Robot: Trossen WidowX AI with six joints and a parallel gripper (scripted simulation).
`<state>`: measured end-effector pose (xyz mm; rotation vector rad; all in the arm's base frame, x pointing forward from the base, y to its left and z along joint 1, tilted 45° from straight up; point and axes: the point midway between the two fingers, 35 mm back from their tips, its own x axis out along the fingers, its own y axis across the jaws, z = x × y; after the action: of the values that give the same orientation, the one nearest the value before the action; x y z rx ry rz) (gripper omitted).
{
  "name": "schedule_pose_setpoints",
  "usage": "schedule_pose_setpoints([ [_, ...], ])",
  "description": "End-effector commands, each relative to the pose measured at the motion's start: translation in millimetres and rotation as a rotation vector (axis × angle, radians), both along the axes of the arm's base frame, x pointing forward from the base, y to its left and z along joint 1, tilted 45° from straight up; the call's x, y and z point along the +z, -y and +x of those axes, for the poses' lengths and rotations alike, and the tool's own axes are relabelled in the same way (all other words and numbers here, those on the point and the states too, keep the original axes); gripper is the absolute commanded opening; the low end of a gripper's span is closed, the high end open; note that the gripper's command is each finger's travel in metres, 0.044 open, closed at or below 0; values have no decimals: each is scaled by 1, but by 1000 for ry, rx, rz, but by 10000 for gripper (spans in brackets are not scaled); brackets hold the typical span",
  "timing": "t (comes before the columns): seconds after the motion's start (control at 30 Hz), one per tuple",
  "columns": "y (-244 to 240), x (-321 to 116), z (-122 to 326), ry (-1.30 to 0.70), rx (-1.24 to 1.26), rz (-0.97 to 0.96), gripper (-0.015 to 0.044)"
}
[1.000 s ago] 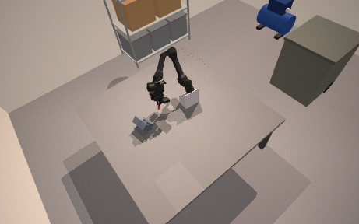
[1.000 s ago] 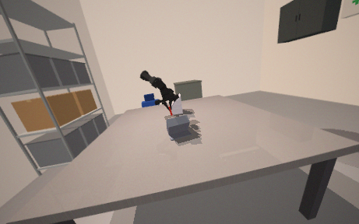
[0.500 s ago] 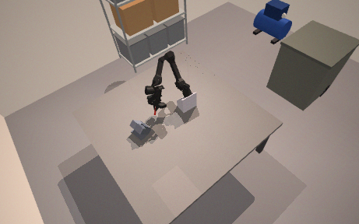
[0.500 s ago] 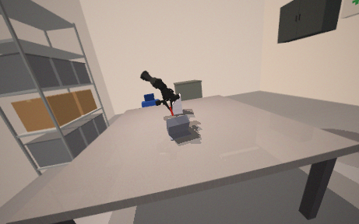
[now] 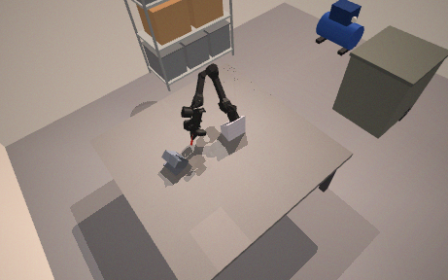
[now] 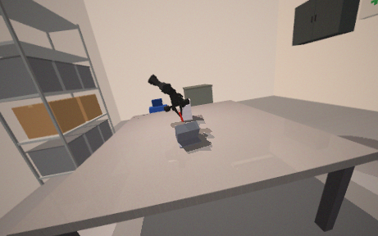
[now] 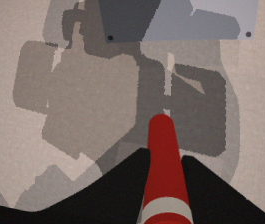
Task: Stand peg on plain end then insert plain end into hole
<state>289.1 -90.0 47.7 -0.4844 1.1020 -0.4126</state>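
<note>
The red peg (image 5: pixel 191 143) (image 6: pixel 181 117) (image 7: pixel 161 131) is held above the table. Its plain rounded end points away from the gripper, and its white band (image 7: pixel 167 206) is close to the fingers in the wrist view. My gripper (image 5: pixel 191 138) (image 6: pixel 179 112) (image 7: pixel 163 162) is shut on the peg, with a black finger on either side. The grey-blue sloped panel (image 5: pixel 171 157) (image 6: pixel 187 128) (image 7: pixel 208 27) stands a little beyond the peg tip; its lower edge shows at the top of the wrist view. The hole cannot be made out in any view.
A white upright plate (image 5: pixel 233 128) (image 6: pixel 188 113) stands by the arm's base. The table (image 5: pixel 276 170) (image 6: pixel 143 180) carries dark shadows of the arm and panel. A shelf rack (image 5: pixel 169 82) (image 6: pixel 40 94) and a cabinet (image 5: pixel 388 78) (image 6: pixel 198 95) stand beyond the table.
</note>
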Motion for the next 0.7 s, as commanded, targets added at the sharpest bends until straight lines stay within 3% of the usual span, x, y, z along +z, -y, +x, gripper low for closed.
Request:
schedule_pose_setpoints([
  [0.0, -1, 0, 3, 36, -2, 15, 0],
  [0.67, -6, 4, 16, 206, -4, 64, 0],
])
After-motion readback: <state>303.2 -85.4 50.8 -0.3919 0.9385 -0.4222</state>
